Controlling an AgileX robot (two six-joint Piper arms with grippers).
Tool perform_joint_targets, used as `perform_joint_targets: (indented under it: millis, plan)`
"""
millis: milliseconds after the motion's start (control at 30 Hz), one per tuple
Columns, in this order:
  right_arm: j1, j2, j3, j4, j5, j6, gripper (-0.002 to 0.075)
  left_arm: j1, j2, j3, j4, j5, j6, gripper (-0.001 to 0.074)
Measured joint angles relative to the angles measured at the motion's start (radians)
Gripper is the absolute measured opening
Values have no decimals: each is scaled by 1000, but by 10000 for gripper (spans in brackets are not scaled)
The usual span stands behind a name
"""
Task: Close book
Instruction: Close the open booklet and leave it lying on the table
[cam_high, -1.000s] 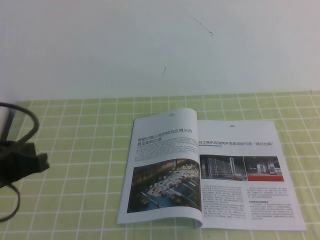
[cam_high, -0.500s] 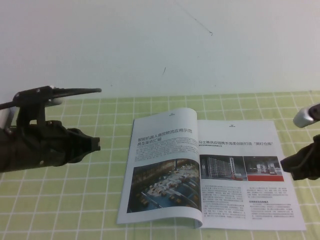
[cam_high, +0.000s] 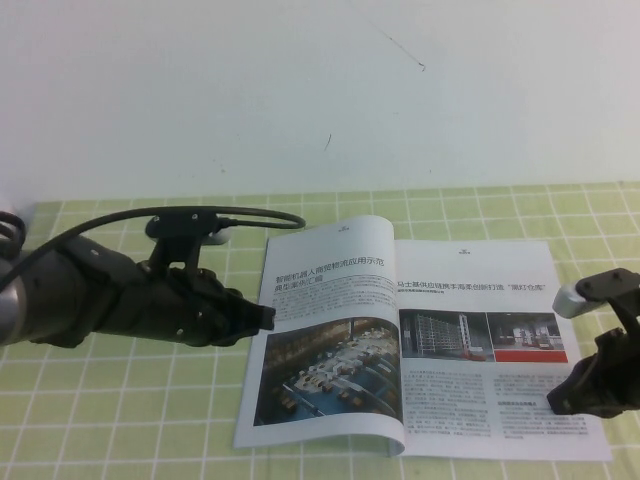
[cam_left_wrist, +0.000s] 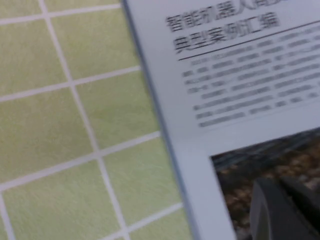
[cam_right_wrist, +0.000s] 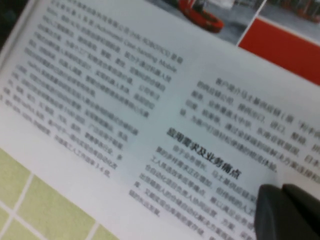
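The left arm (cam_high: 90, 295) reached in from the robot's left side, stretched nearly level and low, with a black cable (cam_high: 230, 211) arching above it. The left gripper (cam_high: 265, 317) sat left of the scene's middle, pointing toward the right, its fingers (cam_left_wrist: 270, 210) drawn together into a single narrow tip. The right arm (cam_high: 618, 345) entered from the right edge, angled downward and inward. The right gripper (cam_high: 556, 404) hung low on the near right, its fingers (cam_right_wrist: 272, 212) pressed together.
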Motion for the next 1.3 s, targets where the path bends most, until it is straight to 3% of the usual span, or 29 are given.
perform_joint_targets:
  millis: [467,1167,1300]
  plan:
    - [0,22,-19,-71,29,28,-3,-10,136,-26,-2,-145,-4,-4]
    - [0,25,-19,-73,74,43,-3,-20,165,-44,-9,-112,-97,-4]
    - [0,26,-19,-73,76,43,-3,-55,165,-46,-17,-85,-101,-4]
